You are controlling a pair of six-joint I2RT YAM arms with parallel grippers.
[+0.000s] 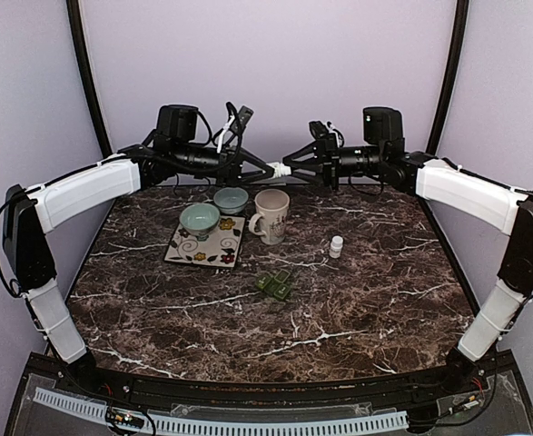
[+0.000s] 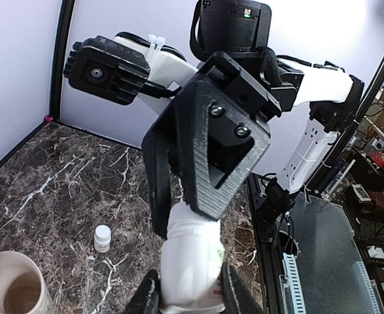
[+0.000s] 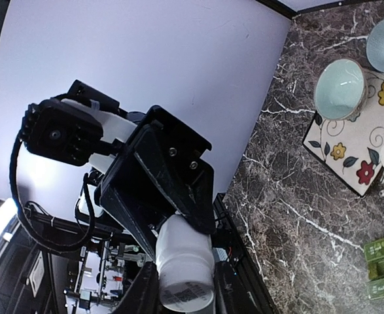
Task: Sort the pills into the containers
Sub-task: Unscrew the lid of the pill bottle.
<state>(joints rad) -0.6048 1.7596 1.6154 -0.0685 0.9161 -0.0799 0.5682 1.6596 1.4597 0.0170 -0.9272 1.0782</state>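
Note:
A large white pill bottle (image 1: 282, 169) hangs in the air above the table's far edge, held between both arms. My left gripper (image 2: 185, 291) is shut on its labelled body (image 2: 190, 261). My right gripper (image 3: 185, 291) is shut on the opposite end (image 3: 186, 261), with one finger on each side. A small white bottle (image 1: 336, 246) stands on the marble, right of centre. Two pale green bowls (image 1: 200, 219) (image 1: 231, 199) sit on and behind a floral tile (image 1: 206, 245). No loose pills show.
A cream mug (image 1: 271, 215) stands beside the tile. A green pill organiser (image 1: 275, 285) lies near the table's middle. The purple back wall is close behind both grippers, and black frame posts stand at the table's back corners.

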